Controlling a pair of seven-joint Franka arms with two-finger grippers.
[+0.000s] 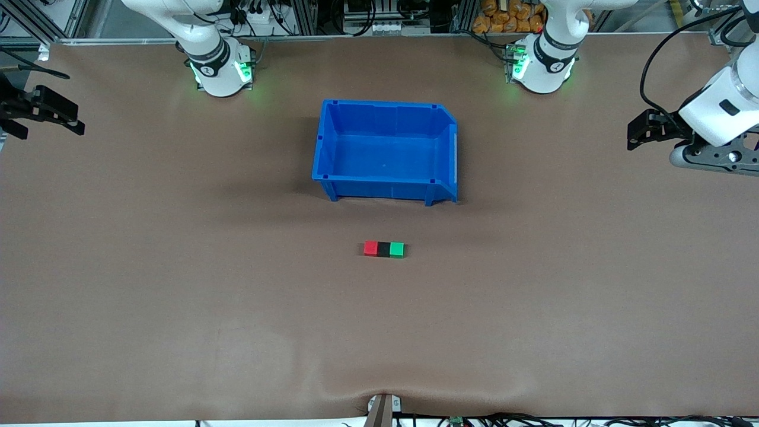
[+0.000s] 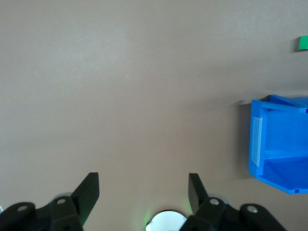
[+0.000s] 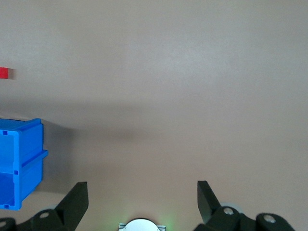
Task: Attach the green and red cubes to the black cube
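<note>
The red cube [image 1: 370,248], the black cube [image 1: 384,249] and the green cube [image 1: 396,249] lie touching in one row on the brown table, the black one in the middle, nearer to the front camera than the blue bin [image 1: 385,178]. The green cube also shows in the left wrist view [image 2: 302,43], the red cube in the right wrist view [image 3: 4,73]. My left gripper [image 1: 637,133] is open and empty, up over the left arm's end of the table [image 2: 143,185]. My right gripper [image 1: 74,121] is open and empty over the right arm's end [image 3: 142,192].
The blue bin stands empty in the middle of the table, also seen in the left wrist view [image 2: 276,144] and the right wrist view [image 3: 19,163]. The arm bases [image 1: 220,68] [image 1: 542,62] stand along the table's edge farthest from the front camera.
</note>
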